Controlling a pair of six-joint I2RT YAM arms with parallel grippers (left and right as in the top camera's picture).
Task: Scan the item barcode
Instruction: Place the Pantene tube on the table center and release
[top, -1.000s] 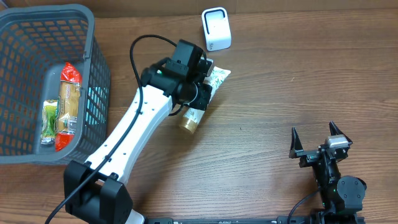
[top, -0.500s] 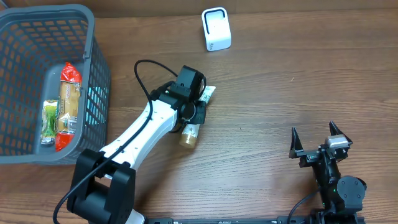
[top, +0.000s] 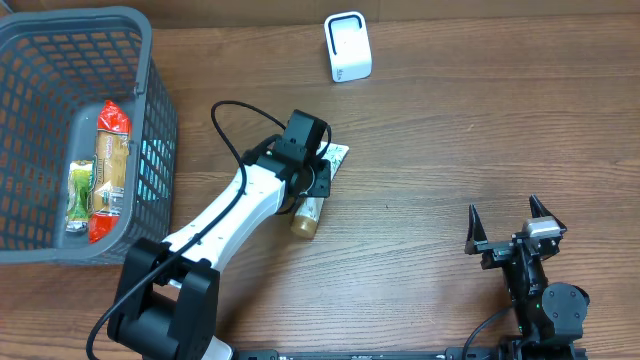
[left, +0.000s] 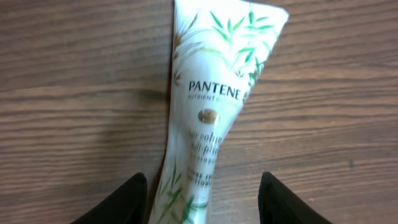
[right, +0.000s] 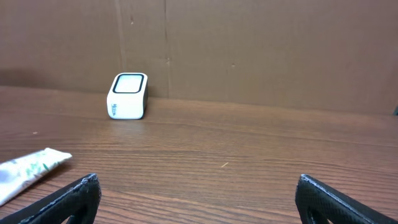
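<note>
1. My left gripper (left: 205, 190) hangs over the tube (left: 211, 106), nearer my base than the scanner (top: 348, 47) and a little to its left.
2. Its jaws stand partly apart. One dark fingertip shows on each side of the tube's lower body, with bare wood visible between each fingertip and the tube, so I am gripping nothing.
3. The tube lies flat on the table (top: 450, 130). It is white with green leaf print and reads PANTENE. Its flat crimped end points toward the scanner and its gold cap points away from it.
4. The scanner is a small white box standing upright at the far edge of the table, well apart from the tube.
5. My right gripper (top: 503, 215) sits far from the scanner, near my base and off to the scanner's right. Its jaws are spread wide with nothing between them.
6. A grey basket (top: 160, 130) stands well to the left of the scanner, with snack packs (top: 110, 170) lying inside it.
</note>
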